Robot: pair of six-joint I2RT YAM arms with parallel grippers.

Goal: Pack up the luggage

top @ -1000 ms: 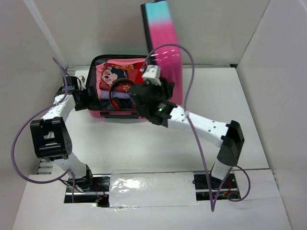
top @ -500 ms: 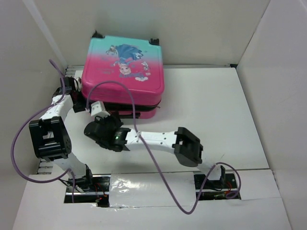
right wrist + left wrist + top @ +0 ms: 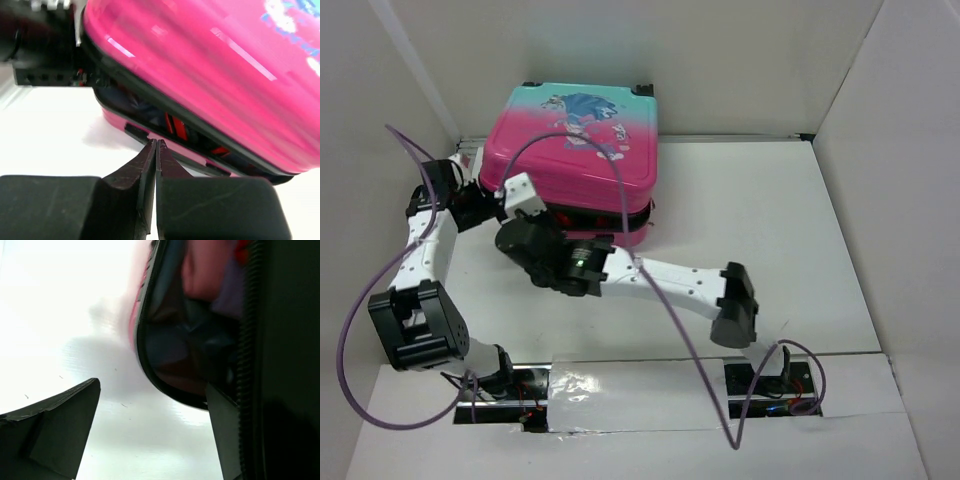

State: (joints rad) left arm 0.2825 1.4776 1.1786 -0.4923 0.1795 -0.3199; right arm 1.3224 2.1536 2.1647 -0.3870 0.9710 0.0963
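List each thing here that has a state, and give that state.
luggage: lid down but not fully shut; a gap shows along the front edge.
contents: inside, visible through the gap.
left gripper: open, gripping nothing, at the luggage's left side.
right gripper: shut, empty, close to the front edge.

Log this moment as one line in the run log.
luggage: lid down, gap along front | left jaws: open, by its left side | right jaws: shut, empty, before the gap
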